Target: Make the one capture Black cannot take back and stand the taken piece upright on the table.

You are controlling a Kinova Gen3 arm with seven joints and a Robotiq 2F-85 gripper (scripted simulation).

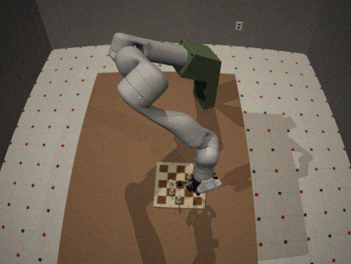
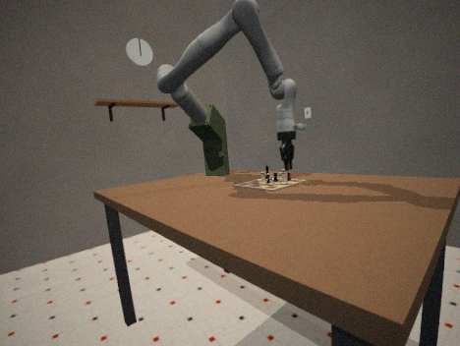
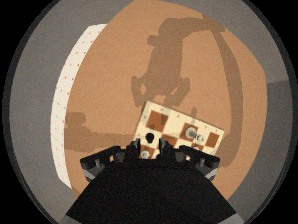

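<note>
The chessboard (image 1: 161, 206) (image 3: 172, 117) lies on the table with pieces standing on it. Light pieces include one near the front edge (image 1: 178, 199) (image 3: 190, 132) and two further left, one (image 1: 172, 191) in front of the other (image 1: 171, 184). Another light piece (image 1: 189, 176) stands behind the gripper. A dark piece (image 1: 180, 184) stands near the middle; another dark piece (image 3: 149, 137) shows just beyond the fingertips in the wrist view. A tall dark piece (image 2: 266, 169) rises above the others. My gripper (image 2: 287, 167) (image 3: 149, 143) points down above the board, partly open, holding nothing. The arm hides several squares.
The brown table (image 1: 112, 150) (image 2: 295, 221) extends around the board. The green arm mount (image 1: 204, 64) (image 2: 216, 143) stands at the back. Close-set pieces stand beside and below the fingers. Arm shadows cross the board and table. A wall shelf (image 2: 138, 103) is far behind.
</note>
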